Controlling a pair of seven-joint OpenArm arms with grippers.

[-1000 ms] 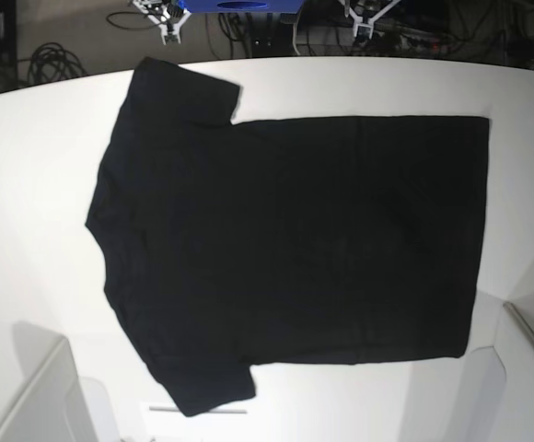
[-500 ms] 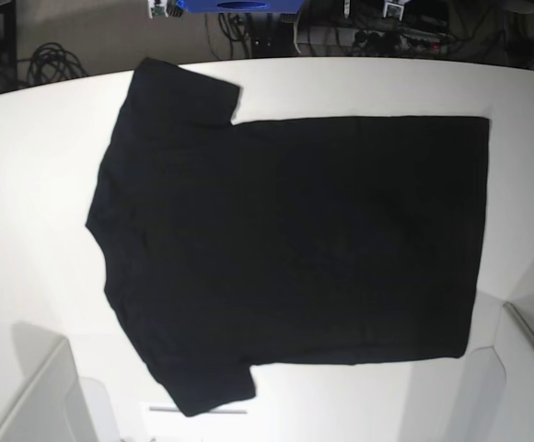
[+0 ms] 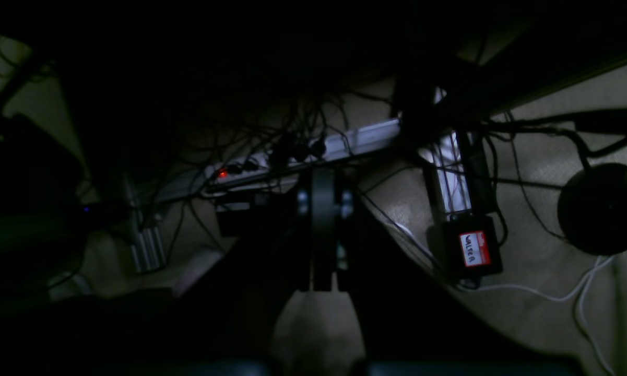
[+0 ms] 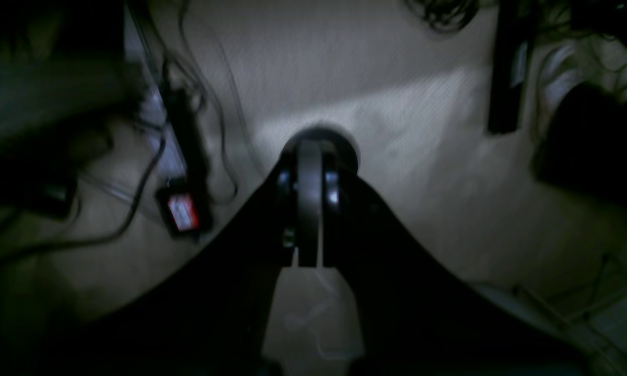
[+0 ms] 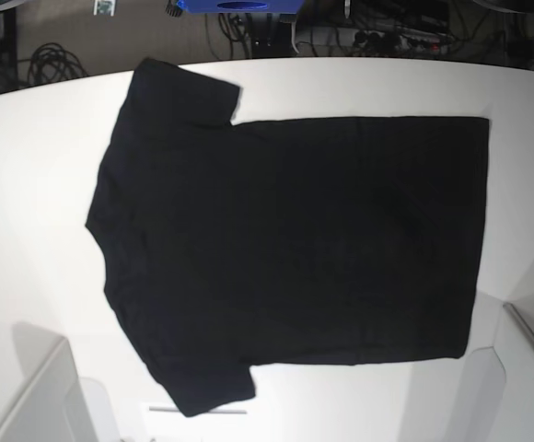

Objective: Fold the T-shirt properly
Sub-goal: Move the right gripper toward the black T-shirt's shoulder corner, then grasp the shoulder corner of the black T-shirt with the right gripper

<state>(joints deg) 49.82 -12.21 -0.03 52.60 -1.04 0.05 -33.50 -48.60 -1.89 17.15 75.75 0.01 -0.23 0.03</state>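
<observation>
T-shirt (image 5: 290,244) folding has not begun, and neither tool is anywhere near the cloth. The left gripper (image 3: 323,219) has its jaws pressed together with nothing between them; its wrist view looks down on the dim floor, with a power strip (image 3: 303,154) just past the fingertips towards 12 o'clock and a small labelled adapter (image 3: 472,249) off at 3 o'clock. The right gripper (image 4: 309,209) is likewise closed and empty, over bare pale floor (image 4: 397,130), with a red-labelled box (image 4: 184,213) at 9 o'clock.

In the base view a second ago both grippers showed at the 12 o'clock edge, beyond the table's far side; half a second ago only slivers of them remained, and now just a sliver of the left one still shows. The shirt has not shifted at all: it lies spread flat and plain side up on the white table (image 5: 37,184), collar towards 9 o'clock, hem towards 3 o'clock, one sleeve at 11 o'clock and the other at 7 o'clock.

By my reading the arms are only now rising to head for the shirt, so every fold is yet to be made.
</observation>
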